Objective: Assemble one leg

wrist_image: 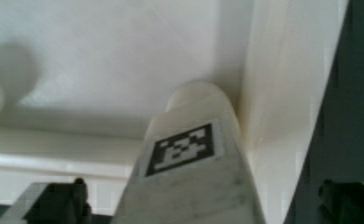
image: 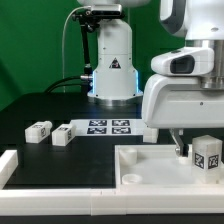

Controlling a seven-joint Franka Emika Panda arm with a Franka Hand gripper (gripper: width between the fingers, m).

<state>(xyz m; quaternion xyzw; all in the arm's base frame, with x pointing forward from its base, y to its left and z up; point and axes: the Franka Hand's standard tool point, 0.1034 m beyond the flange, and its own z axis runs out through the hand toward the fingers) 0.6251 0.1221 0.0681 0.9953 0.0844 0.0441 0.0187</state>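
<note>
A stubby white leg with a black-and-white tag stands on the far right part of the big white panel. My gripper is lowered straight over it. In the wrist view the leg lies between the two dark fingertips, with a visible gap on each side. The gripper is open around the leg and does not touch it. The leg's foot, where it meets the panel, is hidden. Two more legs lie on the black table at the exterior view's left.
The marker board lies flat behind the panel, in front of the robot base. A round socket shows at the panel's near left corner. A white bracket-like part sits at the exterior view's left edge.
</note>
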